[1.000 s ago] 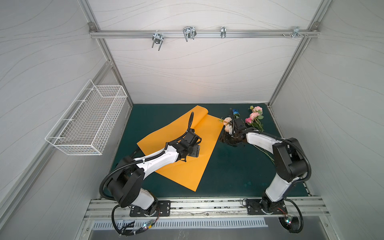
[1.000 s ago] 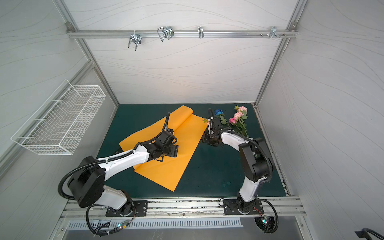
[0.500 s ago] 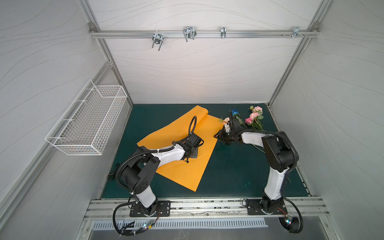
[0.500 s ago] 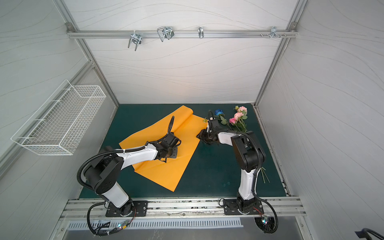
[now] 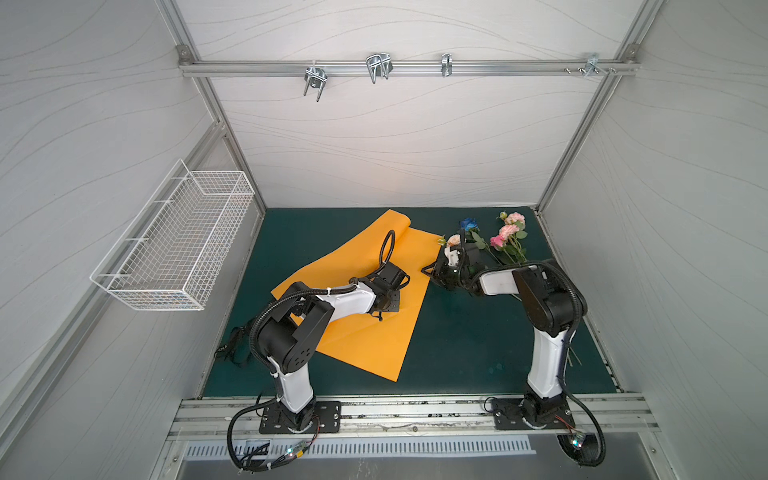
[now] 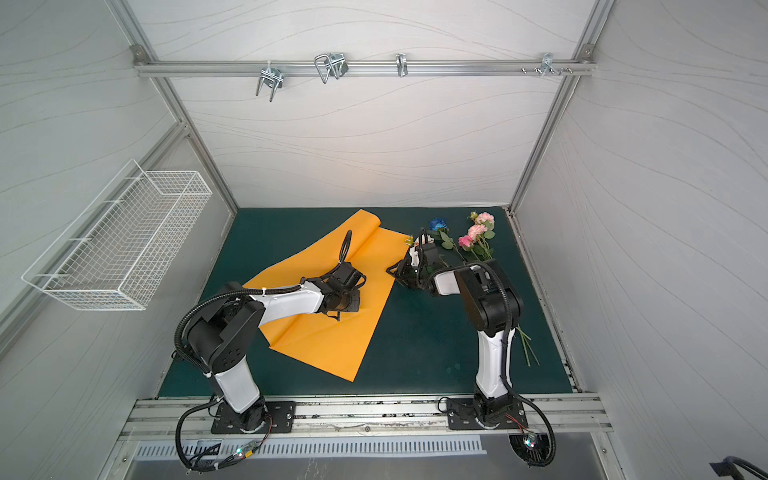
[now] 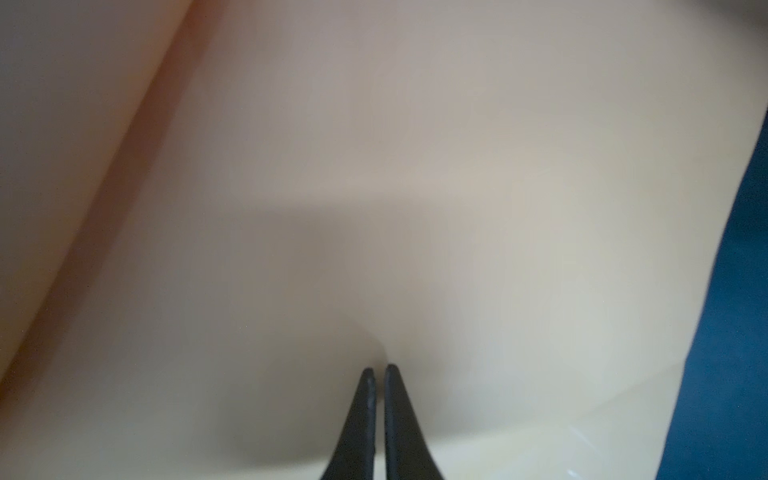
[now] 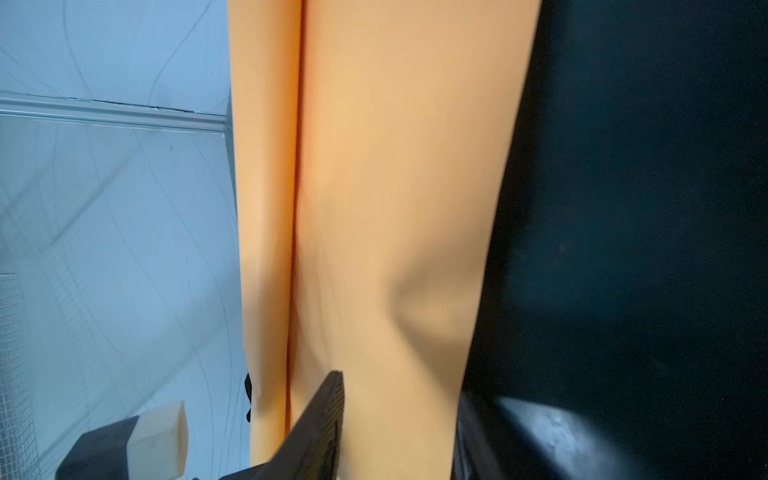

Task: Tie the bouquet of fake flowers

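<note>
The flat orange paper sheet [image 5: 374, 345] lies slantwise on the dark green mat [image 5: 457, 353], its far edge curled up into a roll; the left gripper [image 5: 379, 318] bears down near the sheet's middle, and in its wrist view the black fingers [image 7: 399, 415] are closed to a hairline slit on a small pucker of paper; creases run out from that spot. The right gripper [image 5: 432, 272] sits low at the sheet's right edge; in its wrist view the jaws stand partly apart with that edge running between them; whether either pad touches it I cannot tell. The bouquet of fake flowers [image 5: 505, 243], peach and pink blooms with one blue rose on thin green stems, lies loose in the mat's far right corner, just beyond the right wrist; its stems run under that arm toward the right border. Bare mat lies open between the sheet's right edge and the right arm's base, and along the front; a black ribbon [image 5: 228, 349] crowds the left border beside the left arm.
</note>
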Robot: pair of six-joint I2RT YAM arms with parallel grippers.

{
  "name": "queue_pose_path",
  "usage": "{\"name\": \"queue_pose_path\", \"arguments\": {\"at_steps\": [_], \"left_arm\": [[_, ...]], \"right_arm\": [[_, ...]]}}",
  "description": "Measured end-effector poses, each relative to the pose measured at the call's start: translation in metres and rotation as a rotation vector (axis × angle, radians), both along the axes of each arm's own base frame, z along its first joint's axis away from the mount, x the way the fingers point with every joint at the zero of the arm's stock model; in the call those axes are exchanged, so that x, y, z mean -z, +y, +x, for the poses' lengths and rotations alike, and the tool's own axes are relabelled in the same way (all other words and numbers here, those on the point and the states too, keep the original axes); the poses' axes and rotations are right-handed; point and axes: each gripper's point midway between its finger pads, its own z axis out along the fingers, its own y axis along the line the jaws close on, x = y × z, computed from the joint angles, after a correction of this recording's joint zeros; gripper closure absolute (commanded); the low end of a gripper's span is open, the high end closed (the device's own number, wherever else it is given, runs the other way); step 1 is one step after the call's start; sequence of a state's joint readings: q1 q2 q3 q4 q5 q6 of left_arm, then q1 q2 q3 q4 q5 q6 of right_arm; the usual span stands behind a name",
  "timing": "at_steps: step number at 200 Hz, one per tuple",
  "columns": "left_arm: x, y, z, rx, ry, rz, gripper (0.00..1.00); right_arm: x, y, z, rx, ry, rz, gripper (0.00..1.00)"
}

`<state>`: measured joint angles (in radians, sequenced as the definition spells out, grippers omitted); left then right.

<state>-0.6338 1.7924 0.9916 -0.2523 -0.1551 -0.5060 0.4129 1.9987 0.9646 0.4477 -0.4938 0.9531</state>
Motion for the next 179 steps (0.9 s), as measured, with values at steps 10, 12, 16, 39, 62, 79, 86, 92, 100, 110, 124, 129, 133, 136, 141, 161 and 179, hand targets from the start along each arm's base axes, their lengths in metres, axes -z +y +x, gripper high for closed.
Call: {"name": "queue_pose_path", "arguments": {"at_steps": [10, 12, 16, 39, 62, 79, 86, 92, 100, 110, 124, 129, 133, 136, 141, 161, 179], "left_arm": [[0.0, -0.002, 0.004, -0.002, 0.003, -0.013, 0.91], [0.0, -0.002, 0.005, -0.002, 0.003, -0.014, 0.91], [0.0, -0.003, 0.006, -0.002, 0.003, -0.018, 0.91], [0.0, -0.009, 0.011, 0.003, 0.002, -0.04, 0.91], [-0.001, -0.009, 0.012, 0.007, 0.001, -0.044, 0.87], [-0.001, -0.007, 0.013, 0.006, -0.001, -0.04, 0.82], [-0.002, -0.006, 0.014, 0.008, -0.002, -0.039, 0.79], [-0.002, -0.005, 0.015, 0.005, -0.002, -0.04, 0.77], [-0.002, 0.0, 0.017, -0.002, -0.002, -0.036, 0.73], [-0.003, 0.009, 0.022, -0.019, -0.002, -0.033, 0.7], [-0.003, 0.026, 0.031, -0.059, -0.003, -0.03, 0.69], [-0.003, 0.033, 0.034, -0.075, -0.003, -0.025, 0.69], [-0.003, 0.037, 0.036, -0.087, -0.004, -0.025, 0.69], [-0.003, 0.042, 0.038, -0.097, -0.004, -0.021, 0.69], [-0.003, 0.048, 0.041, -0.112, -0.001, -0.018, 0.69], [-0.004, 0.077, 0.056, -0.187, 0.016, 0.001, 0.69], [-0.005, 0.1, 0.078, -0.257, 0.023, 0.004, 0.68]], "right_arm": [[0.0, 0.002, -0.001, -0.009, -0.005, 0.014, 0.62], [0.0, 0.003, -0.002, -0.01, -0.004, 0.017, 0.63], [0.0, 0.004, -0.003, -0.015, -0.006, 0.02, 0.66], [0.004, 0.011, -0.01, -0.035, 0.007, 0.027, 0.85], [0.008, 0.013, -0.014, -0.048, 0.013, 0.008, 1.0], [0.012, 0.01, -0.017, -0.048, 0.025, -0.016, 1.0], [0.013, 0.009, -0.019, -0.05, 0.032, -0.028, 1.0], [0.013, 0.007, -0.021, -0.05, 0.038, -0.042, 1.0], [0.01, 0.005, -0.024, -0.05, 0.043, -0.058, 1.0], [0.003, 0.001, -0.026, -0.05, 0.035, -0.084, 1.0], [-0.012, -0.005, -0.029, -0.048, 0.013, -0.111, 1.0], [-0.018, -0.007, -0.029, -0.047, -0.001, -0.122, 1.0], [-0.022, -0.008, -0.03, -0.046, -0.008, -0.127, 1.0], [-0.025, -0.009, -0.03, -0.044, -0.012, -0.132, 1.0], [-0.031, -0.011, -0.031, -0.041, -0.024, -0.141, 1.0], [-0.043, -0.02, -0.034, -0.031, -0.049, -0.182, 1.0], [-0.045, -0.028, -0.037, -0.022, -0.042, -0.211, 1.0]]}}
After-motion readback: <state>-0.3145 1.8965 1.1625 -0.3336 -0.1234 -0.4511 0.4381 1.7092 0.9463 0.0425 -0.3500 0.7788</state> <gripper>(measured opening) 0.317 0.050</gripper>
